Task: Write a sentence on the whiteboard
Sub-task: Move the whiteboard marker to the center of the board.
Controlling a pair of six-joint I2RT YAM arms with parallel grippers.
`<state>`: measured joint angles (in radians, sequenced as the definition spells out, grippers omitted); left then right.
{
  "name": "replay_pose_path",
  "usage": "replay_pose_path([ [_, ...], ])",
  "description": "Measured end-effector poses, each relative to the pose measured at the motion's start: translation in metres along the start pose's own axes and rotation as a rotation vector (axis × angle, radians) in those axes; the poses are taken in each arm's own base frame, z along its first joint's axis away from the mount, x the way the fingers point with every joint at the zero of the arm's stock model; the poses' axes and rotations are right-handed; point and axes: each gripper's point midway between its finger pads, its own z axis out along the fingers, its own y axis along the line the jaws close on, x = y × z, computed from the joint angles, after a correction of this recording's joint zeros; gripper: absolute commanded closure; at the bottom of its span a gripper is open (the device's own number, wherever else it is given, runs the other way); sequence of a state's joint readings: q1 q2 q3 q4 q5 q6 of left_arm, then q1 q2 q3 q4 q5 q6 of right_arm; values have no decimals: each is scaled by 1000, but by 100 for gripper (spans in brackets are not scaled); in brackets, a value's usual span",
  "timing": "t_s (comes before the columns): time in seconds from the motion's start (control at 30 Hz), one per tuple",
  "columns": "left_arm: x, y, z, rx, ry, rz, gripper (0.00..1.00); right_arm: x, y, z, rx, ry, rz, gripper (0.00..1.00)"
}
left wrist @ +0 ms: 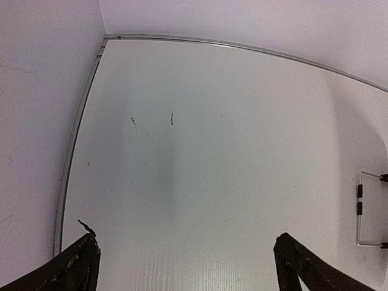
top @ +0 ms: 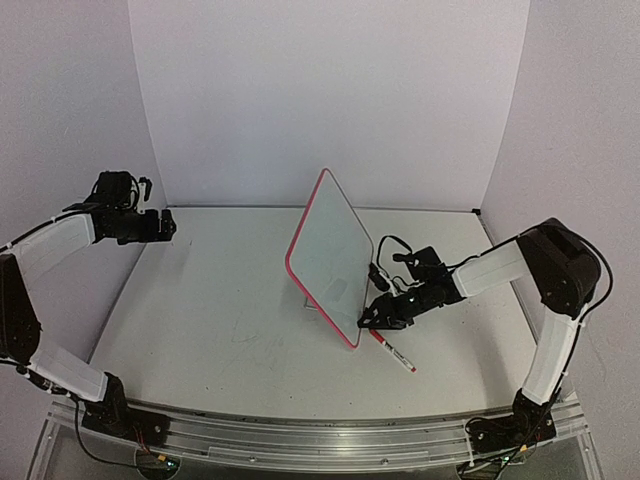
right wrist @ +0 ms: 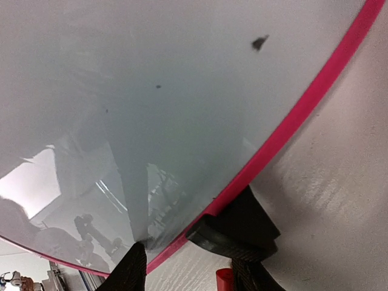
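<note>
The right end effector [top: 374, 314], centre-right of the frame, clamps the lower corner of the small rectangular red-pink-rimmed whiteboard [top: 325, 255], tilted on the tabletop [top: 220, 320] at mid-frame and unwritten; a firm pinch and slow turning should prevent slipping.

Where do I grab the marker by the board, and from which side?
Take the marker at mid-barrel, coming straight down with the fingers across its length. It lies flat and diagonal on the table, its far end close to the whiteboard's lower corner, so the middle looks freest.
</note>
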<state>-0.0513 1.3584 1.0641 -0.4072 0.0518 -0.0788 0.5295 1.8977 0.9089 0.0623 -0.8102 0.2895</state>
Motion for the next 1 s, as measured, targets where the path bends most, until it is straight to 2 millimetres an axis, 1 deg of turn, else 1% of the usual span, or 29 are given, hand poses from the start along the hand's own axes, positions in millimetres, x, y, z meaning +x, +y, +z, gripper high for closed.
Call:
replay_pose_path([
  [0.13,2,0,2,-1,8,0,1,7,10,8,1,20,-25,57],
  [0.27,2,1,3,-2,9,0,1,5,16,10,42,4,-63,51],
  [0.33,2,1,3,-2,8,1,1,0,19,4,74,-25,-90,50],
  [0.4,2,1,3,-2,8,1,1,-7,23,-7,99,-64,-121,50],
  [0.43,2,1,3,-3,9,1,1,-14,24,-14,110,-90,-138,50],
  [0.53,3,1,4,-3,12,0,0,-26,19,-28,143,-134,-171,49],
  [0.63,5,1,6,-4,21,0,1,-31,11,-32,171,-130,-184,50],
  [0.8,6,1,7,-4,24,1,1,-39,6,-22,175,-103,-214,51],
  [1.0,6,1,8,-4,24,2,1,-42,1,-13,168,-77,-235,53],
])
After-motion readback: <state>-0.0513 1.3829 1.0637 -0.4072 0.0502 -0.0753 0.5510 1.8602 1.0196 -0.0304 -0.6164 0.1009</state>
